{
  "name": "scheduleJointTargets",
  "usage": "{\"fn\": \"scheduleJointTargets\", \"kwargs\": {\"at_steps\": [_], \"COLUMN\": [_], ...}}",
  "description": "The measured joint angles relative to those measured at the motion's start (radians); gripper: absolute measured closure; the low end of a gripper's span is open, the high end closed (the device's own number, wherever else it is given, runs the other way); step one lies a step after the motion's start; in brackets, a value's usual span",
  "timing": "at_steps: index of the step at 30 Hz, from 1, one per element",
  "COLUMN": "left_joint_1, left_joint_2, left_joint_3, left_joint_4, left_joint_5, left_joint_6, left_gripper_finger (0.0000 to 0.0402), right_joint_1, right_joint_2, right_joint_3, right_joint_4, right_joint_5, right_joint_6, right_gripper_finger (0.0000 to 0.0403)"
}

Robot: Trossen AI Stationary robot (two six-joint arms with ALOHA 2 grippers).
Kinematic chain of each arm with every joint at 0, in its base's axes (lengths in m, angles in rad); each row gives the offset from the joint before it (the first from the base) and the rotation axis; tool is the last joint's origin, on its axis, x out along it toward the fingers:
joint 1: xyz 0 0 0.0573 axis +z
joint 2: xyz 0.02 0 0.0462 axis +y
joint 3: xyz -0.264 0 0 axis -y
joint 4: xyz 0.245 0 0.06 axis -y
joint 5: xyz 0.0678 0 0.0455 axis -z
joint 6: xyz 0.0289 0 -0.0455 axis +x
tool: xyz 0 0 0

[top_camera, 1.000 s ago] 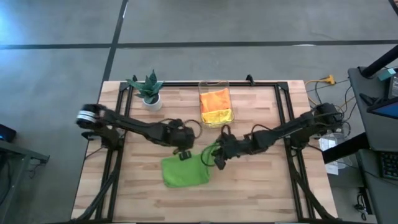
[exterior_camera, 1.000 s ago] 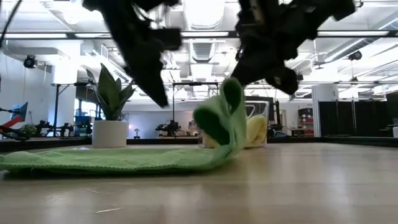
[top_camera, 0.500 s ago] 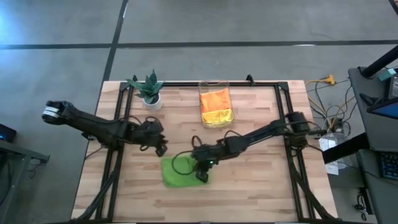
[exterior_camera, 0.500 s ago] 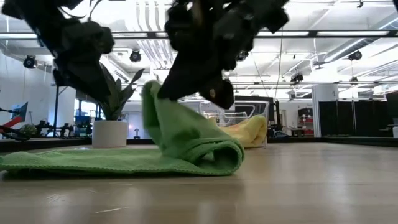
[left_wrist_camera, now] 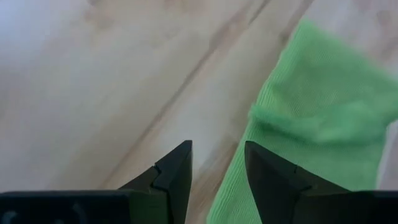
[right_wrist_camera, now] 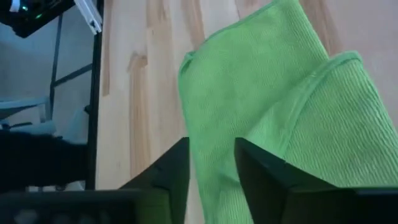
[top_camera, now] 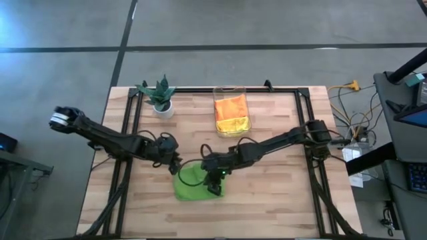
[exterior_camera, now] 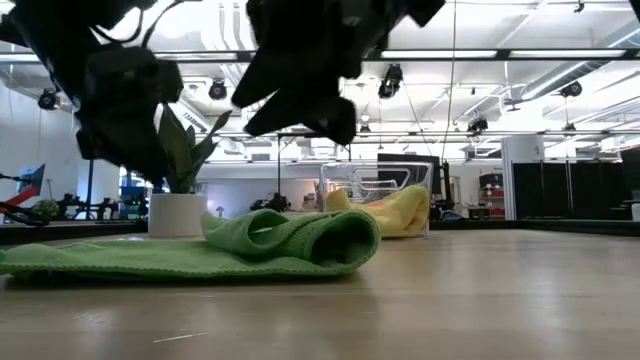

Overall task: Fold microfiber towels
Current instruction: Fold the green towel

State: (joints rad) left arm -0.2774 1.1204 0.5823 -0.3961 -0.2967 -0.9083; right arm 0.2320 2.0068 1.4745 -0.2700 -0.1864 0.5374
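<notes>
A lime green microfiber towel (top_camera: 195,185) is seen half-folded; right gripper (top_camera: 215,187) and left gripper (top_camera: 175,167) are parted, nothing held.

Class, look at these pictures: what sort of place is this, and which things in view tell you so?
Probably a robotics lab or workshop: a wooden table on a metal frame standing on a concrete floor, ceiling strip lights over an open hall, and equipment stands behind.

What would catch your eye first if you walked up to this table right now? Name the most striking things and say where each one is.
The lime green towel stands out first, lying half folded on the near middle of the table, its right side rolled over onto itself. The right gripper hangs just above that fold with its fingers apart, while the left gripper hovers empty at the towel's left corner. Behind them, a clear bin holds orange and yellow towels, with a small potted plant at the back left.
</notes>
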Motion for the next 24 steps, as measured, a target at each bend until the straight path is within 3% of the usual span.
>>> {"fn": "scheduleJointTargets", "kwargs": {"at_steps": [5, 11, 15, 24], "left_joint_1": [-0.014, -0.028, -0.035, -0.052], "left_joint_2": [0.063, 0.116, 0.135, 0.143], "left_joint_3": [-0.001, 0.0, -0.002, -0.022], "left_joint_4": [0.006, 0.096, 0.102, 0.101], "left_joint_5": [0.054, 0.156, 0.194, 0.206], "left_joint_6": [0.079, 0.253, 0.332, 0.392], "left_gripper_finger": [0.027, 0.027, 0.027, 0.027], "right_joint_1": [0.055, 0.067, 0.079, 0.089], "right_joint_2": [-0.021, 0.007, 0.006, 0.006], "right_joint_3": [-0.066, -0.092, -0.098, -0.095], "right_joint_4": [0.025, 0.124, 0.095, -0.001], "right_joint_5": [0.071, 0.195, 0.263, 0.26], "right_joint_6": [0.071, 0.182, 0.095, -0.127], "right_gripper_finger": [0.0255, 0.0258, 0.0269, 0.0277]}}
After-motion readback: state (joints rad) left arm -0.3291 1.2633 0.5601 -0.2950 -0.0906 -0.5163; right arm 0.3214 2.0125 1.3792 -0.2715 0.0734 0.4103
